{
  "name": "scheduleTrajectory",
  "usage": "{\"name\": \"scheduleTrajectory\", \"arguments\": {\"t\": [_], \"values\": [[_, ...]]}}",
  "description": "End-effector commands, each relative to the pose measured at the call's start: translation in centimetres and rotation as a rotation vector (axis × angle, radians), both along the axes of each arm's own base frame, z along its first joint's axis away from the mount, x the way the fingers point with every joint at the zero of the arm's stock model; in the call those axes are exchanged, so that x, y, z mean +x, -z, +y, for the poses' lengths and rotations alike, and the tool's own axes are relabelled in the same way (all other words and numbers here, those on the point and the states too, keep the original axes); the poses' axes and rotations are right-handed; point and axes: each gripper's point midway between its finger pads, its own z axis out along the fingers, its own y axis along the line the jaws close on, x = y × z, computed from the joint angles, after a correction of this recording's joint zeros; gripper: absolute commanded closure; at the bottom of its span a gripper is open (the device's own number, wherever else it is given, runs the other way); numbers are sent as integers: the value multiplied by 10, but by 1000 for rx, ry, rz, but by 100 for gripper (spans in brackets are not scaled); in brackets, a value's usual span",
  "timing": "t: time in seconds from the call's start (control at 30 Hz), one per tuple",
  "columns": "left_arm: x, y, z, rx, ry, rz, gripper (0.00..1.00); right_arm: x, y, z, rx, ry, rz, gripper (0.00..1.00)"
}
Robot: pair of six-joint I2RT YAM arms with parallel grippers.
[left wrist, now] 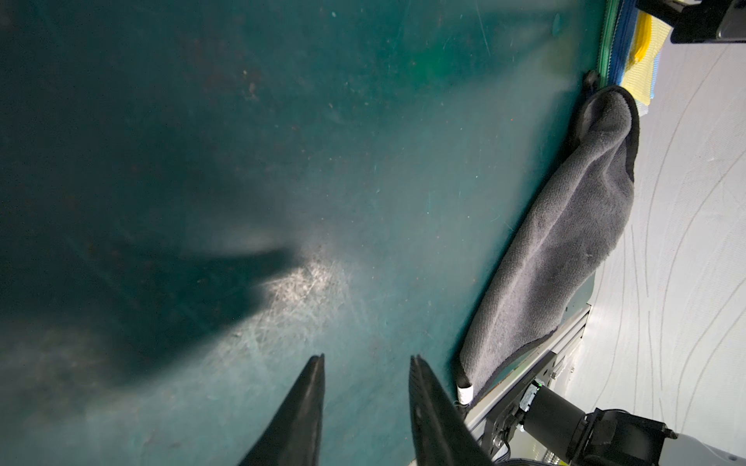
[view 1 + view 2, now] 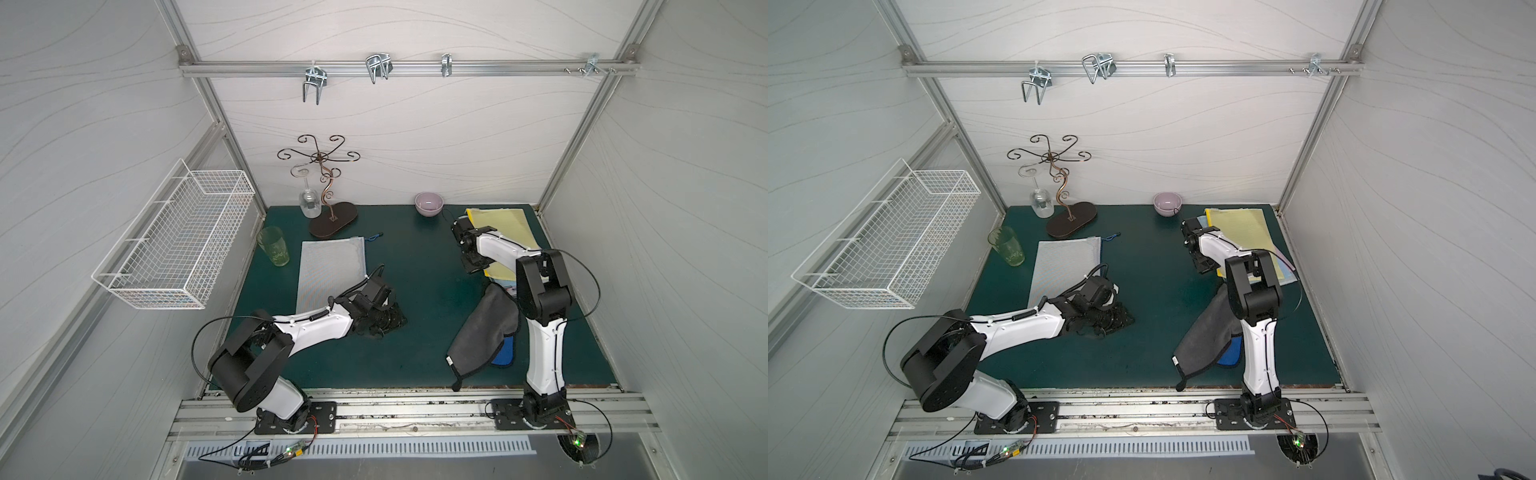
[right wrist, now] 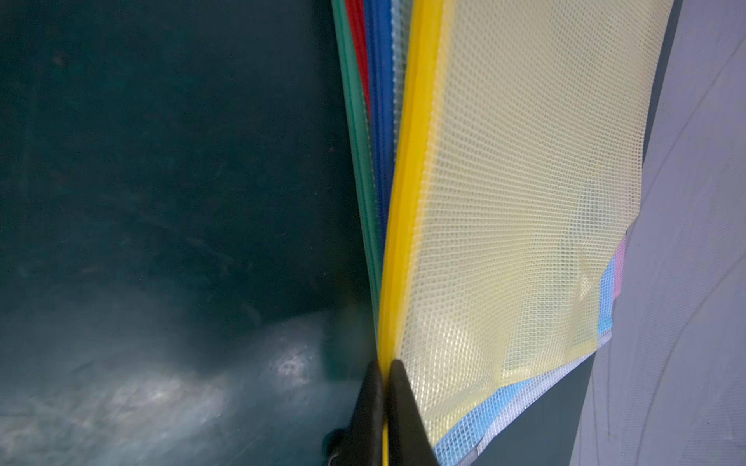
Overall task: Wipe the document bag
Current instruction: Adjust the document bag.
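The document bag point(image 2: 332, 270) lay right of the cup point(image 2: 273, 246), before the stand point(image 2: 332, 224); the cloth point(image 2: 482, 332) lay before the bag stack point(image 2: 505, 226).

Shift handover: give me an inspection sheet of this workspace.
Surface: green mat, scuffed.
Job's things: yellow document bag atop a stack of coloured ones; grey mesh document bag lying apart; grey cloth not held.
Clutter: lilac bowl, green tumbler, wine glass hanging on its rack.
Grippers: left pincer open, empty; right pincer shut on the yellow document bag's zipper edge.
Cables: black cable loops at both arms, none snagged.
Surroundings: white wire basket on side wall; metal hooks on rear rail.
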Motion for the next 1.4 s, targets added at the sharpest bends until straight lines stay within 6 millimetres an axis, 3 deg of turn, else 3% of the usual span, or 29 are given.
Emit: {"name": "scheduleTrajectory", "arguments": {"t": [0.0,0.2,0.53,0.67,1.1,1.37], "values": [[6,-9,-2,-31,-10,-35,62,-12,-14,-7,-32,4,2,100],[6,-11,-3,-39,-11,-39,62,-25,-21,-24,-96,0,30,100],[6,-12,-3,-43,-11,-41,63,-40,-8,-41,-122,-47,50,100],[7,-13,-3,-43,-10,-45,63,-33,-4,-39,-120,-76,22,100],[8,-14,-4,-41,-12,-47,63,-8,-21,-29,-118,-157,-69,100],[9,-13,-5,-40,-9,-41,63,-9,-8,-29,-128,-183,-45,100]]}}
